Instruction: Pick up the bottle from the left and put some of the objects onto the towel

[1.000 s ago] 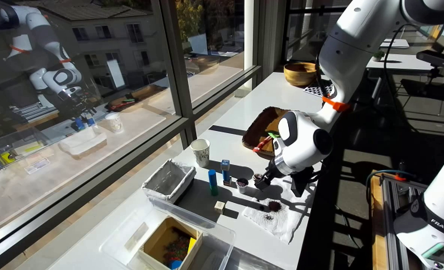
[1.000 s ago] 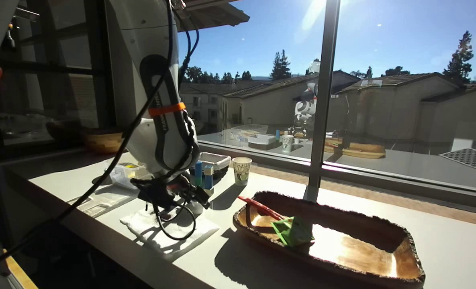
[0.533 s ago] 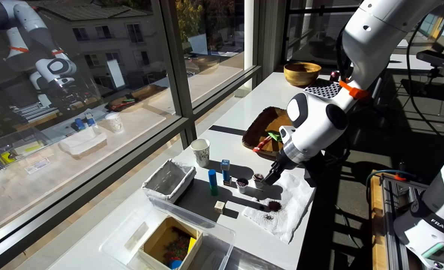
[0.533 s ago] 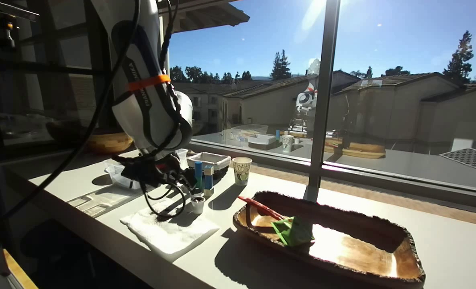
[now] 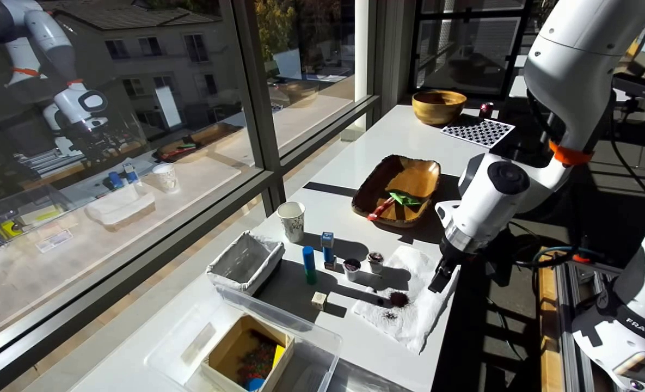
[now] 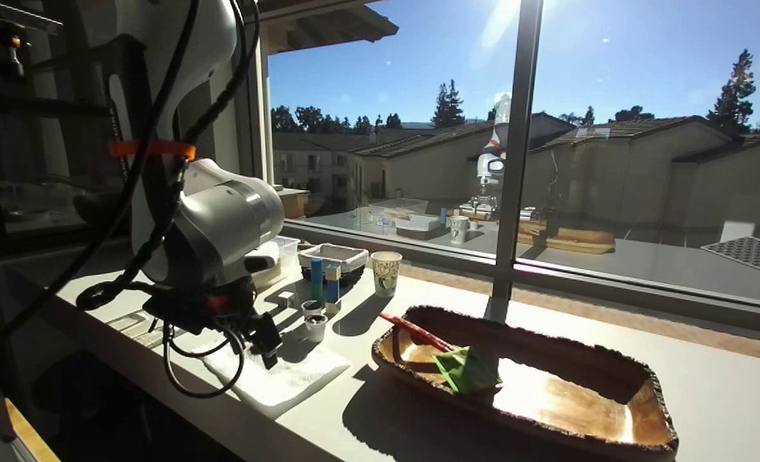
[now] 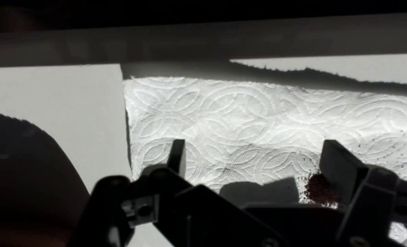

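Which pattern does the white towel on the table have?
The towel has embossed rings and petal shapes; the wrist view shows them best.

This is looking like a robotics lab: a cabled Franka arm (image 5: 570,79) is hanging over a white counter (image 5: 385,141), while large windows (image 5: 251,87) are running alongside.

Towel (image 5: 417,322) on the table (image 5: 374,147)
In an exterior view, powder (image 5: 398,299) lies on it, two tubs (image 5: 351,272) stand left, and behind, a packet (image 5: 406,199) lies in a dish (image 5: 417,175).

Wooden bowl (image 5: 438,110) beside patterned board (image 5: 478,132)
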You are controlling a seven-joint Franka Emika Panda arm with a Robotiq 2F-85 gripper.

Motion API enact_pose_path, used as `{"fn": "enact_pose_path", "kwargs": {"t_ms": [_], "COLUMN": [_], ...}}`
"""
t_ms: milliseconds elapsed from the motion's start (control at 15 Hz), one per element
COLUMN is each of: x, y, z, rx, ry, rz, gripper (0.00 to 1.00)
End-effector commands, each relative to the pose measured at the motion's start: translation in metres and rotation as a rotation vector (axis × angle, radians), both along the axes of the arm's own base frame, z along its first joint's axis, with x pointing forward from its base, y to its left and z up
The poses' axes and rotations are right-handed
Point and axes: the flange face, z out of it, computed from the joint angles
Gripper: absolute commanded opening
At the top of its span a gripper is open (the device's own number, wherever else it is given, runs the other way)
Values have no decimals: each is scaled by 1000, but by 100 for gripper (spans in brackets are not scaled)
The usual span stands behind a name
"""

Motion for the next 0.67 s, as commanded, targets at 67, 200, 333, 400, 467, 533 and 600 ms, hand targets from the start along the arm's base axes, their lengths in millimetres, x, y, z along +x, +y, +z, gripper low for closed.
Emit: {"fn": "enact_pose_path", "kwargs": {"t_ms": [67,200,333,400,467,533,600], "x": [12,25,36,41,46,48,39], "y": [27,39,49,52,55,57,57], "z": [-11,-6,-2,1,4,7,16], "rx": [-30,-27,-28,-43,-43,-53,-57], "ry": [63,59,59,60,61,64,66], "rz": [-13,-11,-2,3,12,14,14], "gripper": [100,100,100,100,100,100,100]}}
